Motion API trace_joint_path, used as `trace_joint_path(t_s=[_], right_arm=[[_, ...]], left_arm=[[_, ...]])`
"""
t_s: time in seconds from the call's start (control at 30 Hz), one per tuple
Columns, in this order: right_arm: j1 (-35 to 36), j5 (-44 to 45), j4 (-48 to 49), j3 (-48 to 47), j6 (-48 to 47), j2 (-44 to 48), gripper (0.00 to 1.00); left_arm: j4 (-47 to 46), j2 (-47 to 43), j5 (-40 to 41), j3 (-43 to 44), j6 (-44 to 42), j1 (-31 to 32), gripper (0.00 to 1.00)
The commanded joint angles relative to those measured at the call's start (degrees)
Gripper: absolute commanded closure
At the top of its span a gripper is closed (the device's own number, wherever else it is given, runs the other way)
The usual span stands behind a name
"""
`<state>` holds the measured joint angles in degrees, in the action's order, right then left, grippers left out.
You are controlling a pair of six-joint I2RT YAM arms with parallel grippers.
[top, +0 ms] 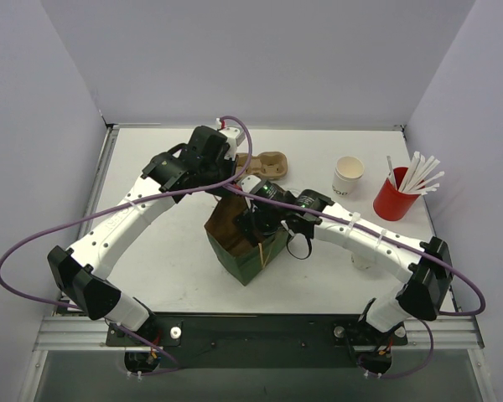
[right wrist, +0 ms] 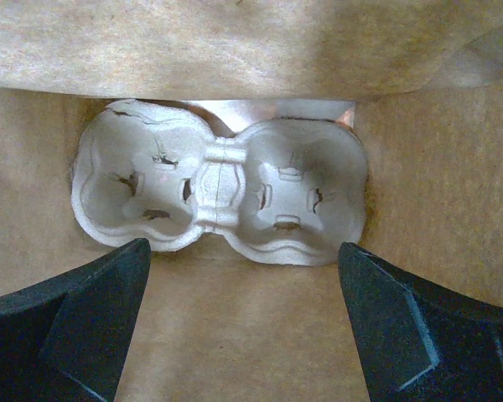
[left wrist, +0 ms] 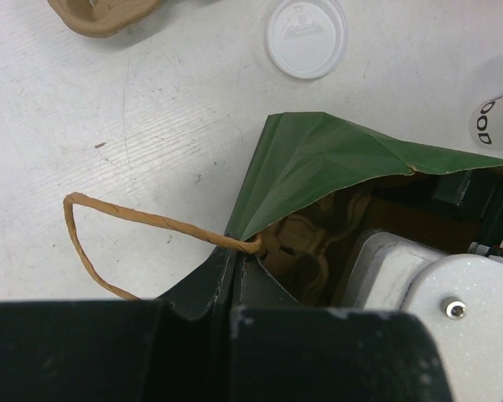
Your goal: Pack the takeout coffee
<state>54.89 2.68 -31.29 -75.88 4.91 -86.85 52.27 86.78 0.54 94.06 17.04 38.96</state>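
One takeout coffee cup (top: 348,176), white with a tan inside, stands upright on the table at the back right; its side shows at the edge of the left wrist view (left wrist: 495,121). A green paper bag (top: 247,247) stands open at the table's middle. My left gripper (left wrist: 233,255) is shut on the bag's rim (left wrist: 260,180) next to its twine handle (left wrist: 84,234). My right gripper (right wrist: 243,247) is down inside the bag, open and holding nothing. Just beyond its fingertips an empty moulded-pulp carrier (right wrist: 222,193) lies on the bag's bottom.
A second pulp carrier (top: 270,165) lies on the table behind the bag. A white lid (left wrist: 306,38) lies flat near the bag's mouth. A red cup of white straws (top: 394,199) stands at the far right. Walls enclose the table's left, back and right.
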Motion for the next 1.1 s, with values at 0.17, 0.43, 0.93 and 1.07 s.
trace_joint_path(t_s=[0.17, 0.43, 0.93, 1.07], right_arm=[[0.1, -3.9, 2.0, -4.3, 0.8, 1.7, 0.12], [-4.0, -10.4, 5.4, -2.5, 3.3, 5.0, 0.12], [-5.7, -20.2, 19.9, 1.7, 5.1, 10.0, 0.10], [-6.5, -24.5, 29.8, 4.2, 6.1, 11.4, 0.09]], left_arm=[[-3.1, -0.1, -5.3, 3.1, 3.3, 4.0, 1.00], [-2.0, -0.5, -3.1, 2.8, 4.1, 3.9, 1.00], [-0.9, -1.1, -1.1, 2.2, 7.6, 4.0, 1.00], [0.3, -1.5, 1.7, 0.3, 8.1, 3.8, 1.00]])
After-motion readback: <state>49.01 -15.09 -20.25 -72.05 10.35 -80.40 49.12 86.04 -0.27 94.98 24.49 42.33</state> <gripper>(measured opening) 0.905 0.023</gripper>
